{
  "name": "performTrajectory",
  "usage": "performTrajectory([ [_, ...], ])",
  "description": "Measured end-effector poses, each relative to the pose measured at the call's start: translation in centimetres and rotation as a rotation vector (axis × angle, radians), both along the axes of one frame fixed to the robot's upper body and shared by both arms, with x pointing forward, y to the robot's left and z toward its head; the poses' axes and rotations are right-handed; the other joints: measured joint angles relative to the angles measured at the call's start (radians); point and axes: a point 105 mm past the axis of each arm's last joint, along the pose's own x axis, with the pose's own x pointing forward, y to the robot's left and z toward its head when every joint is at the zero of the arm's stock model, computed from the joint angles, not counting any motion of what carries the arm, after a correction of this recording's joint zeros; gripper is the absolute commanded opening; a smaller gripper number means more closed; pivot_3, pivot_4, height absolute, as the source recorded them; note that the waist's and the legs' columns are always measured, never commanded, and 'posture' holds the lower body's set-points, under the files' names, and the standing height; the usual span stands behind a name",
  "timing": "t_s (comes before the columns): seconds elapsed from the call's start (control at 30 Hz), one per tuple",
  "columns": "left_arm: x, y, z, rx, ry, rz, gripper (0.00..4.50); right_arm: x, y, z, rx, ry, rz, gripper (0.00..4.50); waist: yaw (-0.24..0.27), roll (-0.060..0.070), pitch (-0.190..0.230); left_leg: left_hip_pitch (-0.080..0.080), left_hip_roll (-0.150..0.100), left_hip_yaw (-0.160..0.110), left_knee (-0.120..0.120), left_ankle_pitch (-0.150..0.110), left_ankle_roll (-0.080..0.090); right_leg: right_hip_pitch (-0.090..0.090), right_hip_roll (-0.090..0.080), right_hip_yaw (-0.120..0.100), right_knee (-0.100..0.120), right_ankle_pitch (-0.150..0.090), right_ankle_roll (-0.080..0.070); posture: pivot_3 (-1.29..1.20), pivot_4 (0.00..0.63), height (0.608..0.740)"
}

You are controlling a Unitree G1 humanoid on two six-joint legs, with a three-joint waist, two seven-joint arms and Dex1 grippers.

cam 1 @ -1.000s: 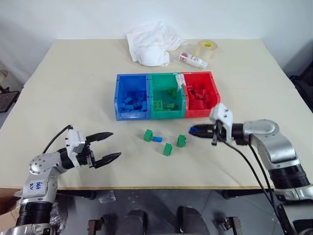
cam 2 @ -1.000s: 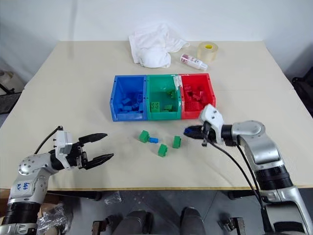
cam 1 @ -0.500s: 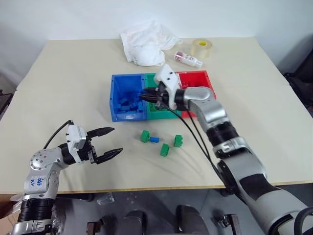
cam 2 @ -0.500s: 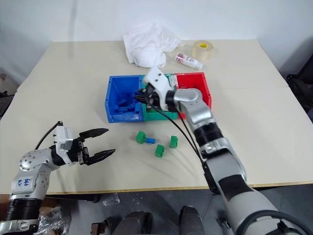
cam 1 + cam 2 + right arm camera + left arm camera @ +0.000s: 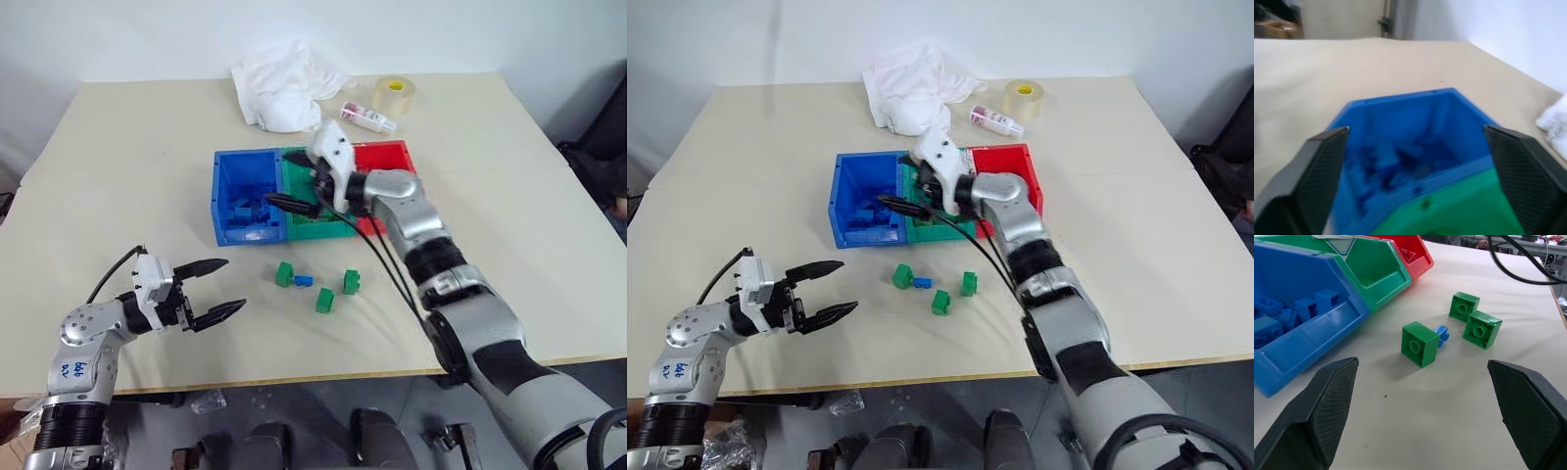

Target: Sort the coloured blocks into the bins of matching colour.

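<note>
In the left eye view, a beige table [image 5: 118,147] carries three joined bins in the upper middle of the frame: a blue bin [image 5: 235,181] on the left, a green bin [image 5: 312,221] in the middle and a red bin [image 5: 390,155] on the right. The right gripper [image 5: 292,182] reaches in from the right and hangs over the seam between the blue and green bins, its two black fingers spread wide with nothing between them. Below the bins, on the bare table, lie three green blocks [image 5: 285,273] and one small blue block [image 5: 305,280], grouped near one another. The left gripper [image 5: 221,288] sits at the lower left of the frame, jaws wide and empty, well apart from the loose blocks. At the top of the frame are a crumpled white cloth [image 5: 279,83], a small bottle [image 5: 367,117] and a clear tape roll [image 5: 395,95].

The right eye view shows the same layout.

In the left wrist view, the left gripper's fingers [image 5: 1327,401] stand far apart at the bottom corners. The three green blocks lie in the middle, the small blue block touching the nearest. The blue bin holding blue blocks fills the upper left.

In the right wrist view, the right gripper's fingers [image 5: 1322,166] stand wide at both lower corners, with the blue bin's inside between them and a green rim at the bottom.
</note>
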Motion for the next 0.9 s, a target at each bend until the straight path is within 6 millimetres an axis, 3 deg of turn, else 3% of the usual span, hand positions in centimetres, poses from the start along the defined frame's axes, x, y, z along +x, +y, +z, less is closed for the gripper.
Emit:
performTrajectory([
  [0.23,0.7,-0.3,0.1,-0.004,0.007,-0.037,4.50,-5.6,-9.3,-3.1,-0.153,0.117,0.007,4.47,0.034,0.000,0.000,-0.001,0.000,0.002,0.001,0.000,0.000,0.000,0.000,0.000,-0.002,0.000,0.000,0.00,0.150,0.740],
  [0.4,0.8,0.1,-0.4,-0.003,0.026,-0.040,4.50,-9.4,-16.7,-5.9,-0.300,0.282,-0.141,4.47,0.054,0.000,0.000,-0.001,0.000,0.007,0.002,0.000,0.000,0.001,0.000,0.002,-0.005,0.000,0.000,0.00,0.150,0.740],
  [0.57,0.5,0.5,-0.5,0.013,0.031,-0.051,4.50,-11.5,-21.9,-7.1,-0.389,0.377,-0.288,4.47,0.060,0.000,0.000,0.000,0.002,0.011,0.002,0.000,0.001,0.001,0.000,0.003,-0.006,0.000,0.000,0.00,0.150,0.740],
  [0.63,0.5,0.7,-0.4,0.020,0.024,-0.055,4.50,-11.6,-22.2,-7.0,-0.391,0.373,-0.300,4.47,0.058,0.000,0.000,0.001,0.003,0.013,0.002,0.000,0.001,0.001,0.000,0.003,-0.006,0.000,0.000,0.00,0.150,0.740],
  [0.73,0.4,0.7,-0.4,0.021,0.024,-0.064,4.50,-11.2,-21.0,-6.6,-0.391,0.347,-0.276,4.47,0.057,0.000,0.000,0.001,0.003,0.013,0.002,0.000,0.000,0.001,0.000,0.004,-0.006,0.000,0.000,0.00,0.150,0.740],
  [0.9,0.5,0.8,-0.3,0.016,0.016,-0.069,4.50,-9.8,-16.5,-6.7,-0.345,0.316,-0.153,4.47,0.060,0.000,0.000,0.001,0.003,0.012,0.002,0.000,0.000,0.001,0.000,0.003,-0.006,0.000,0.000,0.00,0.150,0.740],
])
